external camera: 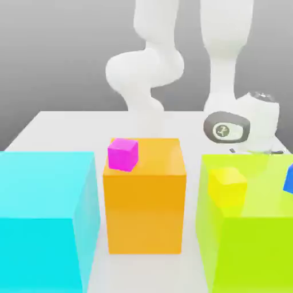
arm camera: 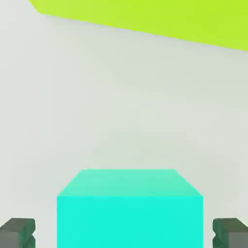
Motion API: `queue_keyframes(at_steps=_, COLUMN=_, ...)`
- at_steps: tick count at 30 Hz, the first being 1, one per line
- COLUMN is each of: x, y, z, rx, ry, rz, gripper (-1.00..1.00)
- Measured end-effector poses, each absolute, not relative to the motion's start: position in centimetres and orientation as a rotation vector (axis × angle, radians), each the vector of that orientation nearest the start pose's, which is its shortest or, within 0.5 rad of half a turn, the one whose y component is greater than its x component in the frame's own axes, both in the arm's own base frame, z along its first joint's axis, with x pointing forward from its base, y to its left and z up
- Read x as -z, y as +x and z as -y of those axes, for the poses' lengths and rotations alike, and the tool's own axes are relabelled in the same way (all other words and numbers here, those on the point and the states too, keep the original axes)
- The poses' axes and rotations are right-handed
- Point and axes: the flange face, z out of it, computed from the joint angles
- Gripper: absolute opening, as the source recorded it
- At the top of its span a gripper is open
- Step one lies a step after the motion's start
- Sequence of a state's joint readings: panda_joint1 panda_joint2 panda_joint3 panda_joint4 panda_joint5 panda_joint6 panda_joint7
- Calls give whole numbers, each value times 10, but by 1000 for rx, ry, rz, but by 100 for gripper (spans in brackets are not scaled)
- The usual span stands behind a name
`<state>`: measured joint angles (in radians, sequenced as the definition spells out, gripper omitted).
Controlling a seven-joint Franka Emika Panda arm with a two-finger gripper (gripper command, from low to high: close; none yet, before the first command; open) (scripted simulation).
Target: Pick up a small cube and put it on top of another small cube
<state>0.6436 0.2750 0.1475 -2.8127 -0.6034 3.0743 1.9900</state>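
Note:
A small turquoise cube (arm camera: 130,213) rests on the pale table, seen in the hand view. My gripper (arm camera: 124,233) straddles it: one dark fingertip (arm camera: 17,233) stands on each side, and a narrow gap shows between each and the cube's faces. In the exterior view the white hand (external camera: 243,129) hangs low behind the big lime block (external camera: 252,229), which hides its fingers. Three other small cubes show there: a magenta cube (external camera: 122,154) on the orange block, a yellow cube (external camera: 228,184) on the lime block, and a blue cube (external camera: 288,178) at the exterior view's right edge.
Three big blocks stand in a row in the exterior view: cyan (external camera: 46,220) on the left, orange (external camera: 144,200) in the middle, lime on the right. Narrow lanes of table (external camera: 68,123) run between them. The lime block's face (arm camera: 155,19) lies just beyond the turquoise cube.

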Motion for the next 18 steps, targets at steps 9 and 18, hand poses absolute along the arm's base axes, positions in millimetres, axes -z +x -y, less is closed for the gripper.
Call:
queue_keyframes(at_steps=9, x=-153, y=205, z=-284, rx=-2, ry=-2989, rz=-933, gripper=-100)
queue_keyframes(at_steps=18, x=-205, y=186, z=-303, rx=13, ry=-3021, rz=-781, gripper=-100)
